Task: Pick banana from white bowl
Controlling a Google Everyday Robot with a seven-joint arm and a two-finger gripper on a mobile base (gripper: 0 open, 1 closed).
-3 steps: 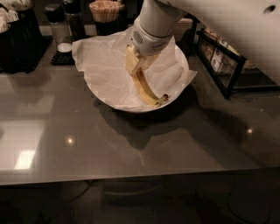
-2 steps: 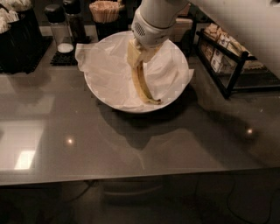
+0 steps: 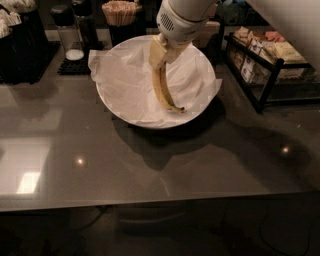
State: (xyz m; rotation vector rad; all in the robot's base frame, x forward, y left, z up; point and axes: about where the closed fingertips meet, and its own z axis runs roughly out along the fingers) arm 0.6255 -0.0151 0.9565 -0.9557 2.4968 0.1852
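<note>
The white bowl (image 3: 120, 112), wide and lined with crumpled white paper, stands on the dark counter at centre. The banana (image 3: 163, 91), yellow with a dark tip, hangs down from my gripper (image 3: 161, 56) over the bowl's middle. Its lower tip points to the right, close above the paper. The gripper's pale yellow fingers (image 3: 157, 53) are shut on the banana's upper end. The white arm comes in from the top right.
A black wire rack of packets (image 3: 270, 55) stands at the right. A basket of wooden sticks (image 3: 120, 12), a glass shaker (image 3: 65, 30) and dark containers (image 3: 20, 45) line the back left. The grey counter (image 3: 150, 170) stretches toward the front edge.
The gripper has risen with the banana in it. The banana has tilted from hanging aslant to hanging nearly upright, its lower tip lifting off the paper.
</note>
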